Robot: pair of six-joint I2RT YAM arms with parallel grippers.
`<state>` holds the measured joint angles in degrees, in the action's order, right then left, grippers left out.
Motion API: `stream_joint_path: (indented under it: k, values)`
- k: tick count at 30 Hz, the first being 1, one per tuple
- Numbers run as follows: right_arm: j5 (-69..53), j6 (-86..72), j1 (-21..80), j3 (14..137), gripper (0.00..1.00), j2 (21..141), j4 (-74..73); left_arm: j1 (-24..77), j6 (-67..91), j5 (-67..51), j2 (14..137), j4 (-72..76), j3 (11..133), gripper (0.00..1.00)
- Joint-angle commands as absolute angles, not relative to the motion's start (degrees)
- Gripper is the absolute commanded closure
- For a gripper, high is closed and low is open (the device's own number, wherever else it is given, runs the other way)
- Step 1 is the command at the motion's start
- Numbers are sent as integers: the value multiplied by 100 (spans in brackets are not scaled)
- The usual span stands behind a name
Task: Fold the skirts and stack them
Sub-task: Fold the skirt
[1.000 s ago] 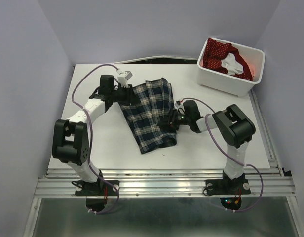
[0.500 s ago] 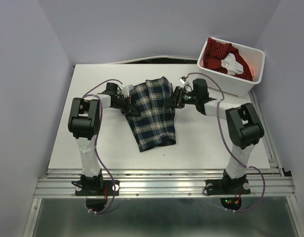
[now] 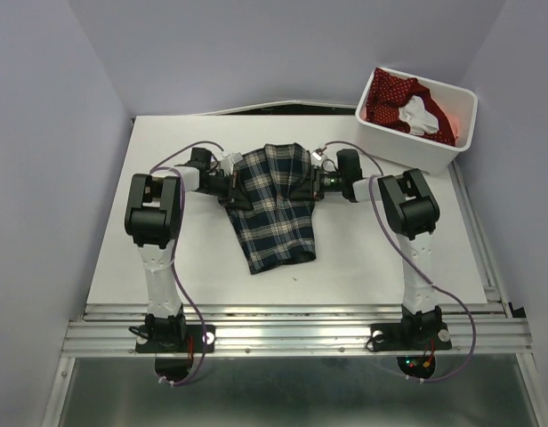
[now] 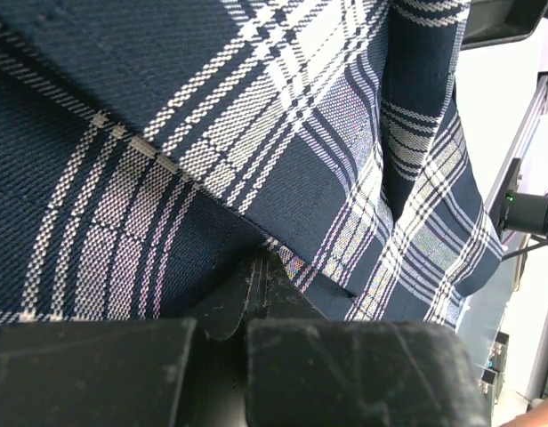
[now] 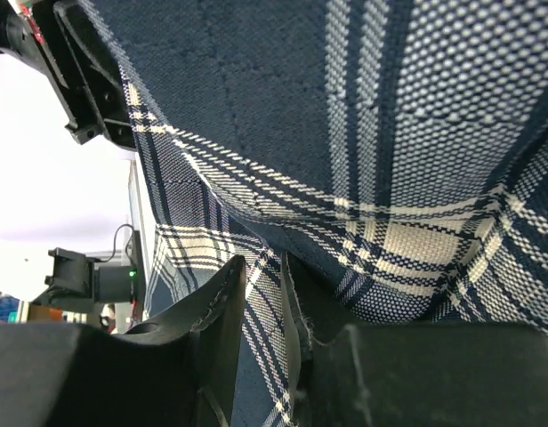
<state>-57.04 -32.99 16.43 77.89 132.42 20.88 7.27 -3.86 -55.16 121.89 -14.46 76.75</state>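
The plaid skirt point(image 3: 276, 212) lies flat in the middle of the table, its waist end toward the back. My left gripper point(image 3: 236, 184) is at its upper left edge; in the left wrist view the jaws point(image 4: 256, 269) are pressed together with the cloth edge point(image 4: 283, 160) at their tips. My right gripper point(image 3: 310, 184) is at the upper right edge; in the right wrist view its jaws point(image 5: 263, 271) stand narrowly apart with plaid cloth point(image 5: 390, 133) showing in the gap. The red dotted skirt point(image 3: 391, 92) lies crumpled in the white bin point(image 3: 407, 153).
The bin stands at the table's back right corner, with a white piece of cloth point(image 3: 417, 114) on the red skirt. Purple cables loop from both forearms. The white table point(image 3: 167, 258) shows bare to the left of and in front of the plaid skirt.
The right gripper left the skirt's lower right edge and moved up to its upper right corner. The left arm stretched out low with its gripper at the upper left edge. The skirt's top edge shifted slightly.
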Motion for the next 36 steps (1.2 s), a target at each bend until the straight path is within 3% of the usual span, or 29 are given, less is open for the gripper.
stream_joint_path:
  k: [1,9,15,18,23,24,25,31,36]
  values:
    - [-5142,-3155,1714,7805,72,13386,2188,712,-782,-4852,12358,-1916,7541,100]
    - [-5694,-3085,1714,7489,67,11463,1039,703,-1572,-5273,10454,-1854,7172,82]
    - [-6213,-2813,2407,6059,66,10075,344,721,-1881,-5774,9687,-2504,6839,74]
    - [-6249,-2558,2549,5556,67,9914,238,721,-1864,-5573,9125,-2191,6384,60]
    - [-6249,-2066,2549,5028,68,10554,395,729,-1731,-4591,7947,-1302,5784,28]
    - [-6266,-2057,2549,5019,68,10738,500,729,-1827,-4440,7589,-1109,5687,19]
    - [-6240,-2126,2549,5027,69,10940,753,729,-1846,-4282,7428,-1029,5660,1]
    - [-6258,-2610,2602,5343,71,12392,1731,721,-1959,-3366,6776,-1001,5862,2]
    - [-6433,-3505,2602,5116,68,11842,2309,843,-3021,-3437,6741,-1825,6126,1]
